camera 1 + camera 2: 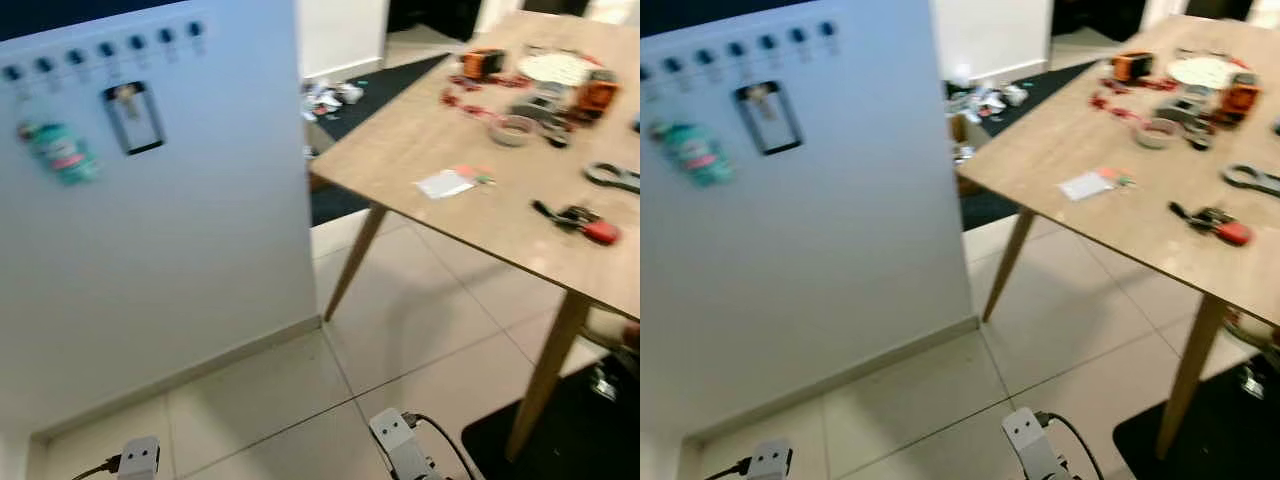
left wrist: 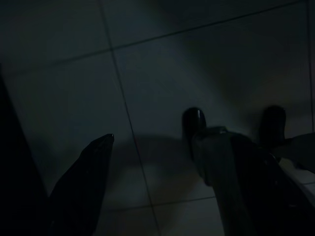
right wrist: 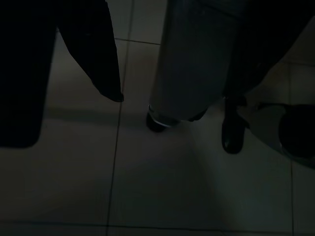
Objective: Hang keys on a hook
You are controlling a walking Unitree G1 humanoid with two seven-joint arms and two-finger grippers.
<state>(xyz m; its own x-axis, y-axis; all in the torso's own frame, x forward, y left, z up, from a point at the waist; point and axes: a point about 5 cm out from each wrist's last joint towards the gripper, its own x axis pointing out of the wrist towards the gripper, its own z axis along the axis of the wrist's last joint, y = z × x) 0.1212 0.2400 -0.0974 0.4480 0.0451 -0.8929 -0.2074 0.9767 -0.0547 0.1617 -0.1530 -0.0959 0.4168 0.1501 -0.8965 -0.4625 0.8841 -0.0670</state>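
A bunch of keys with a red tag (image 1: 582,220) lies near the front edge of the wooden table (image 1: 420,140) on my right. A row of dark hooks (image 1: 105,49) runs along the top of the white board (image 1: 170,250) on my left. A black loop (image 1: 133,118) and a teal object (image 1: 60,150) hang from them. Both arms hang low, the left arm (image 1: 140,458) and right arm (image 1: 400,442) at the bottom edge. In the dark wrist views, my left gripper (image 2: 157,142) and right gripper (image 3: 177,93) stand open over floor tiles, holding nothing.
The table carries a tape roll (image 1: 513,128), a paper slip (image 1: 447,183), a white plate (image 1: 555,68) and orange items (image 1: 483,62). Its slanted legs (image 1: 352,262) stand on pale tiles. A black mat (image 1: 560,440) lies at the lower right and a dark rug (image 1: 385,85) behind.
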